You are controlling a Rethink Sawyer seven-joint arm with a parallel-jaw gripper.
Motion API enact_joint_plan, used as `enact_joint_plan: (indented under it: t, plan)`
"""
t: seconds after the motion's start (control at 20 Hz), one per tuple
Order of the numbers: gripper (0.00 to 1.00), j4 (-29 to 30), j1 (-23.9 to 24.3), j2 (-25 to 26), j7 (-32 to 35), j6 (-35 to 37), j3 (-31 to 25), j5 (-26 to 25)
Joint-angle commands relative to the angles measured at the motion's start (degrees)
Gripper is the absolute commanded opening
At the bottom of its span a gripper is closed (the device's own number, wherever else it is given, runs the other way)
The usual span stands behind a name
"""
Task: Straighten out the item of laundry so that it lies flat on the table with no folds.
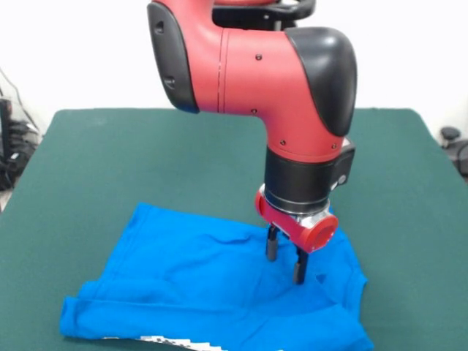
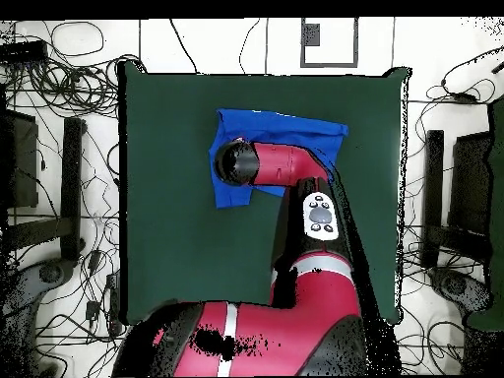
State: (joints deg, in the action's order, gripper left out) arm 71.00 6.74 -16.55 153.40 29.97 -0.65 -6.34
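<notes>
The item of laundry (image 1: 205, 281), a bright blue T-shirt, lies rumpled near the front edge of the green table (image 1: 110, 161), plain side up. A strip of white and black graphic (image 1: 175, 341) peeks out from under its near hem. My gripper (image 1: 285, 257) hangs over the shirt's right part, open, its two black fingers (image 1: 271, 246) pointing down at the cloth with nothing between them. Whether the tips touch the fabric is unclear. In the overhead view the arm's wrist (image 2: 236, 162) covers the gripper and much of the shirt (image 2: 295, 130), which lies near the table's (image 2: 177, 226) far edge.
Folds run across the shirt's middle, and a sleeve (image 1: 344, 278) bunches at the right. Green table surface stretches behind and to the left of the shirt. Cables and dark equipment (image 2: 59, 187) surround the table on the floor.
</notes>
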Motion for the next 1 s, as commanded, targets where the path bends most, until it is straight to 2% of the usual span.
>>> enact_joint_plan:
  t: [0.05,0.25,0.65,1.0]
  plan:
    - [1.00,5.3,-2.8,-0.1,2.4,10.7,-2.4,2.4]
    - [1.00,3.2,-4.3,0.3,3.9,14.2,-0.9,3.0]
    - [1.00,2.7,-4.2,2.1,3.9,10.6,-1.3,2.3]
    - [1.00,4.9,-3.1,2.3,3.0,7.2,-2.3,2.0]
